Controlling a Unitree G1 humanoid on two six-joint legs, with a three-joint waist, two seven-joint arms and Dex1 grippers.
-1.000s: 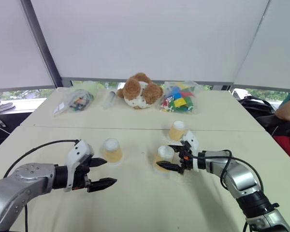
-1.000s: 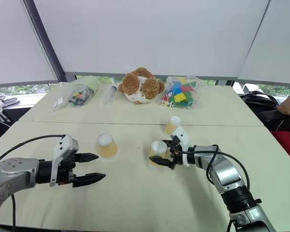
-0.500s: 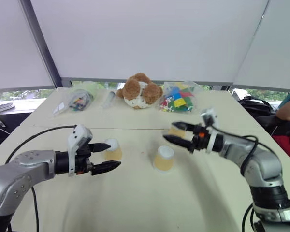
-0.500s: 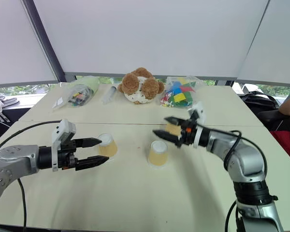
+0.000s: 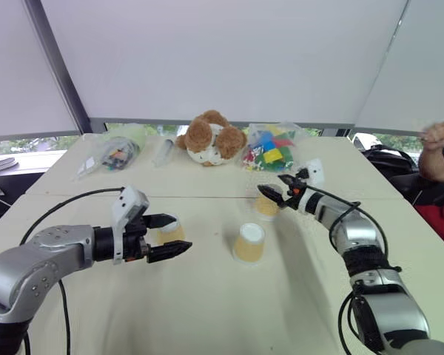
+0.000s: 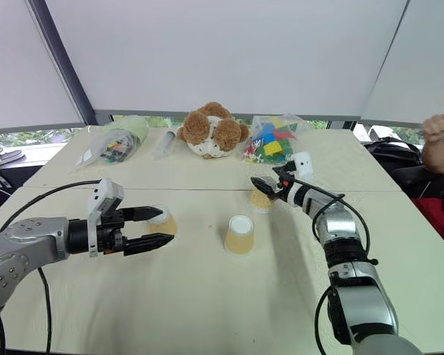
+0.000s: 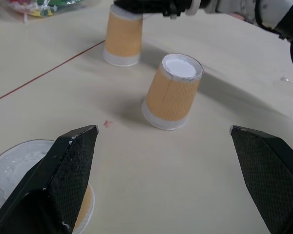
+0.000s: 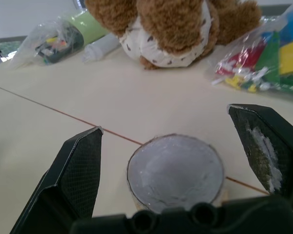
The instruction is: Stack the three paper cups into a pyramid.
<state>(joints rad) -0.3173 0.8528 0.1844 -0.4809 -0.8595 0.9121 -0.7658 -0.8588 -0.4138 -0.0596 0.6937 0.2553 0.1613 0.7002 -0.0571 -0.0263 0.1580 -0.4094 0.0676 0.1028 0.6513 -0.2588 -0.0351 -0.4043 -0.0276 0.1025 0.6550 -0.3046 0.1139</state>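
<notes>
Three paper cups stand upside down and apart on the cream table (image 5: 207,310): a left cup (image 5: 172,230), a middle cup (image 5: 249,242) and a far right cup (image 5: 266,208). My left gripper (image 5: 180,234) is open and empty, hovering by the left cup. In the left wrist view that cup (image 7: 12,170) lies under one of the fingers (image 7: 71,168), not between them. My right gripper (image 5: 275,188) is open just above the far right cup. Its fingers (image 8: 80,170) stand on either side of that cup's white base (image 8: 176,173) without touching it.
A brown teddy bear (image 5: 211,138) sits at the back of the table between a bag of colourful blocks (image 5: 270,155) and a clear bag of small items (image 5: 112,155). A person's raised hand (image 5: 436,134) shows at the far right edge.
My right gripper left the middle cup and swung up and forward to hover over the far right cup. My left gripper rose slightly beside the left cup. The person's hand came up.
</notes>
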